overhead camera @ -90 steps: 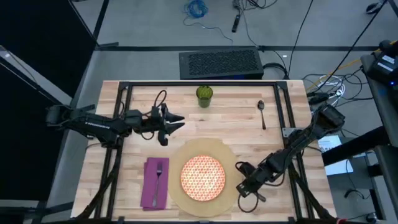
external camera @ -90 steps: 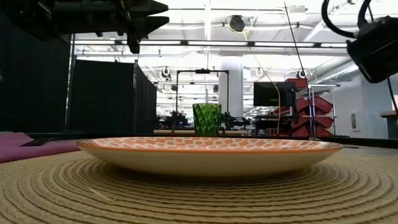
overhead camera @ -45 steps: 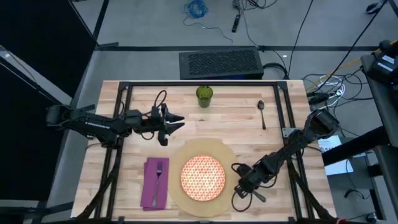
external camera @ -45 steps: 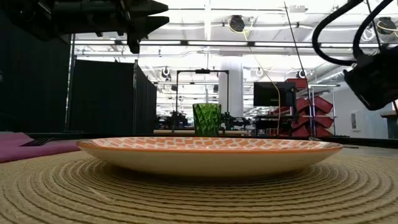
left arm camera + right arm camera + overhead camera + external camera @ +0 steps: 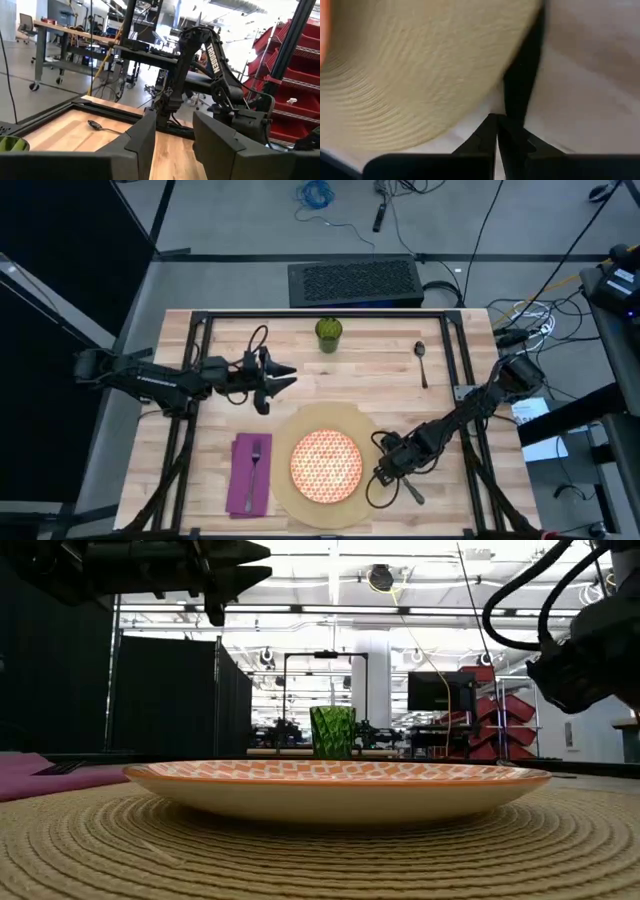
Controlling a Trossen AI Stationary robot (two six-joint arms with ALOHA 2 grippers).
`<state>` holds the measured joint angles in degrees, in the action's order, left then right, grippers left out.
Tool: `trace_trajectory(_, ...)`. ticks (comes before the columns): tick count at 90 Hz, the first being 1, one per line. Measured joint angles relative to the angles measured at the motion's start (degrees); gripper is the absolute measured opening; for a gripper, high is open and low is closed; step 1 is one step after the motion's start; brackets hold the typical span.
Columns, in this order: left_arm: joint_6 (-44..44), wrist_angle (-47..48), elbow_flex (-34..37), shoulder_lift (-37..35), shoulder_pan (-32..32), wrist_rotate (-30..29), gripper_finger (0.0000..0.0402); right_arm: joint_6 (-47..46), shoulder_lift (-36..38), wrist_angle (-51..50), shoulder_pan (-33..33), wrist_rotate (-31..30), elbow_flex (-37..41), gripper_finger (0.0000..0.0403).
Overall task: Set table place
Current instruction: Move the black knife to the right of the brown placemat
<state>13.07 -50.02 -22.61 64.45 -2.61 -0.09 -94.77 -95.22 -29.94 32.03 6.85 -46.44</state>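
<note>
While right pincer (image 5: 384, 471) hangs low beside mat (image 5: 352, 423), closed, grasp unclear; left pincer (image 5: 281, 377) parted, empty.

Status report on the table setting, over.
Right gripper shut, low at the round tan woven mat's right edge. Left gripper open, hovering clear. Metal fork on purple cloth napkin; metal spoon and green cup unplaced. No obstructions.

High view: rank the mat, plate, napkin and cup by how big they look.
1. Mat
2. Plate
3. Napkin, somewhat smaller than the plate
4. Cup
</note>
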Motion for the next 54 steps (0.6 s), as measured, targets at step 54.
trace_trajectory(54, 0.02, 0.02, 0.0, 0.0, -0.02, 0.01, 0.0118, 9.09, 2.58, -5.54, -5.01, -5.81, -1.5, 0.0)
